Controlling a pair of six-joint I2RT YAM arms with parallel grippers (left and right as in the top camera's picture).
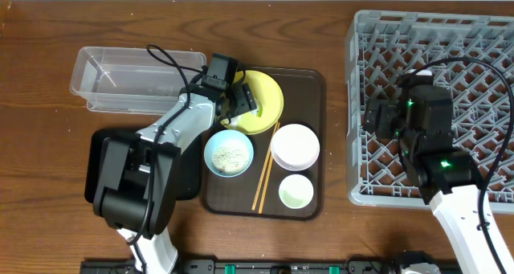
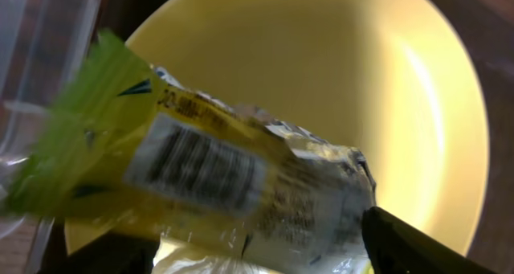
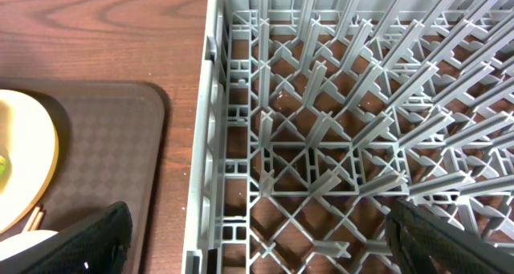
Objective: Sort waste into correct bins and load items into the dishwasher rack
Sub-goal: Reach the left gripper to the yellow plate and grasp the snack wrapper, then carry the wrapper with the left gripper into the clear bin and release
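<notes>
The grey dishwasher rack (image 1: 377,41) is sitting to the right of the dark brown serving tray (image 1: 308,89), with a strip of wooden table showing between them. The right gripper (image 3: 265,254) is hanging over the rack's side nearest the serving tray. Its fingers are spread wide apart and holding nothing, with the lattice of pegs below them.

The clear plastic tub (image 1: 132,81) is lying to the upper left of the serving tray, apart from it. The shallow black tray (image 1: 189,177) is lying just left of the serving tray, and the left arm's base is covering most of it.

On the serving tray, the round yellow plate (image 1: 269,105) is occupying the far left part. The white bowl (image 1: 295,145) is standing at the middle right. The light blue bowl (image 1: 229,153) is standing on the left side, just below the plate. The small pale cup (image 1: 295,191) is sitting in the near right corner, just below the white bowl. The two wooden chopsticks (image 1: 265,169) are lying side by side between the two bowls, slanting from the plate's edge toward the serving tray's near edge.

The left gripper (image 1: 243,105) is reaching over the plate's left part. In the left wrist view it is closing on the green-yellow snack wrapper (image 2: 209,177), though only one dark finger (image 2: 418,246) is showing, at the wrapper's edge. The wrapper is lying on the plate, barcode side up, with its green end toward the tub.

The whitish rice grains (image 1: 230,155) are lying piled inside the blue bowl.
</notes>
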